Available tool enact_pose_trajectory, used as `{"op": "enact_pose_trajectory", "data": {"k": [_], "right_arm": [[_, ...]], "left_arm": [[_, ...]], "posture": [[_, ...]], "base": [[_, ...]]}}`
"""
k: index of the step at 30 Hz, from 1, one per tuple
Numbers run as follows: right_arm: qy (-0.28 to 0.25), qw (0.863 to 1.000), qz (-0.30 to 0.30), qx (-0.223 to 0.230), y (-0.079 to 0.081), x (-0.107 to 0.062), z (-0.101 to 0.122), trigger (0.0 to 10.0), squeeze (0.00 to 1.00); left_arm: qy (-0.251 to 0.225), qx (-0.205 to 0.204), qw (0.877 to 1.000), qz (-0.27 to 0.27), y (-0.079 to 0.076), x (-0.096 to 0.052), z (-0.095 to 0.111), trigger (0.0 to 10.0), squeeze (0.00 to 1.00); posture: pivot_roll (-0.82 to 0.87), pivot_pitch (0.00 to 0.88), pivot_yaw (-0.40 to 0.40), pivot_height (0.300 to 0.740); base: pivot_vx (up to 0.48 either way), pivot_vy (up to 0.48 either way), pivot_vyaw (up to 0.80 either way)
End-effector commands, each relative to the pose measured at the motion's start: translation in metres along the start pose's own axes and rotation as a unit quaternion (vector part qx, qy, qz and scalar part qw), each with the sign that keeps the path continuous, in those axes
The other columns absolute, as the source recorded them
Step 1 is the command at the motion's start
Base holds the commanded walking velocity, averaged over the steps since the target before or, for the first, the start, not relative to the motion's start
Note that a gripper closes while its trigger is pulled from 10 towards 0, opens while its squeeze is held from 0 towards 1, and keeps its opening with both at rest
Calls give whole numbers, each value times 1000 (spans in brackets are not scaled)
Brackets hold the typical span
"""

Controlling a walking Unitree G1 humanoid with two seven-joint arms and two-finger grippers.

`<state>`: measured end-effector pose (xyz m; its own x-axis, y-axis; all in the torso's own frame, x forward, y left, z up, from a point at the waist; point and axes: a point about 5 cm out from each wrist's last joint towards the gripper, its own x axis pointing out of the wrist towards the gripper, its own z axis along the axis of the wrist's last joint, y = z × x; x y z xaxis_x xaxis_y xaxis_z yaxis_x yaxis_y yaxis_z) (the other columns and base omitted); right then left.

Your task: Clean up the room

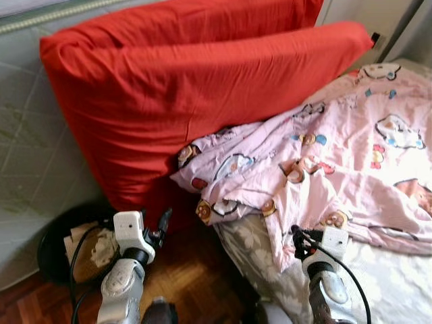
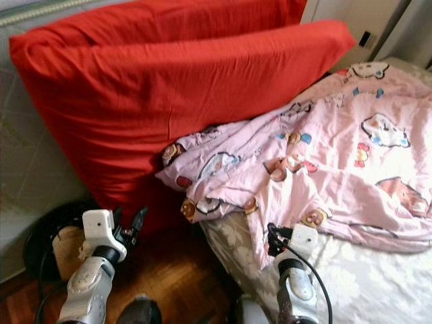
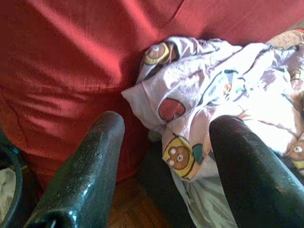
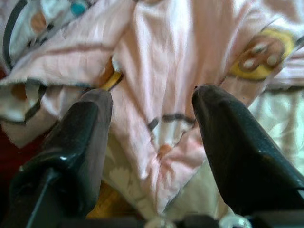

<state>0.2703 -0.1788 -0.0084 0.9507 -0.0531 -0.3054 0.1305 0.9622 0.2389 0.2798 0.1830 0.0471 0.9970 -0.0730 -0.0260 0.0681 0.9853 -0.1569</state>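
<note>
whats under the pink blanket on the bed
A pale floral mattress shows below the pink blanket, where its edge hangs over the side. The rest of the bed beneath is covered and cannot be seen.

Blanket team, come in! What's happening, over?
Both end effectors open: left, right. Pink cartoon blanket rumpled on bed, hanging over edge. Red pillows lean behind.

Wooden parquet floor (image 1: 182,277), pale quilted wall (image 1: 27,155), daylight.

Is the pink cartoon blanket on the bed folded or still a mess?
Still a mess: the pink blanket lies crumpled in loose folds, one corner bunched against the red pillow and an edge hanging off the mattress.
</note>
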Motion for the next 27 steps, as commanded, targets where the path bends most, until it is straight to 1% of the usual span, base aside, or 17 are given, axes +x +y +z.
{"op": "enact_pose_trajectory", "data": {"k": [1, 6, 8, 10, 11, 20, 27], "right_arm": [[23, 1000, 11, -2, 2, -3, -10, 10000, 0], [33, 999, 4, 6, 4, -4, -13, 10000, 0], [44, 999, 22, 13, 7, -3, -15, 10000, 0], [45, 998, 30, 10, 9, -3, -15, 10000, 0], [36, 999, 30, 11, 10, -3, -14, 10000, 0], [43, 998, 37, 16, 12, -3, -15, 10000, 0], [48, 997, 51, 23, 15, -3, -17, 10000, 0]], "left_arm": [[17, -3, 1000, 5, 2, -4, -6, 10000, 0], [17, -3, 1000, 2, 0, -2, -6, 10000, 0], [17, -3, 1000, 1, 0, -2, -6, 10000, 0], [17, -2, 1000, 1, 0, -2, -6, 10000, 0], [17, -2, 1000, 0, 0, 0, -5, 10000, 0], [17, -7, 1000, -2, -3, 1, -5, 10000, 0], [18, -4, 1000, 4, -2, 3, -4, 10000, 0]], "posture": [[19, 178, -23, 648], [19, 167, -19, 648], [16, 162, -17, 633], [16, 160, -17, 623], [19, 164, -17, 623], [19, 181, -21, 623], [22, 184, -22, 623]], "base": [[0, 0, 0], [0, 0, 0], [0, 0, 0], [0, 0, 0], [0, 0, 0], [0, 0, 0], [0, 0, 0]]}}
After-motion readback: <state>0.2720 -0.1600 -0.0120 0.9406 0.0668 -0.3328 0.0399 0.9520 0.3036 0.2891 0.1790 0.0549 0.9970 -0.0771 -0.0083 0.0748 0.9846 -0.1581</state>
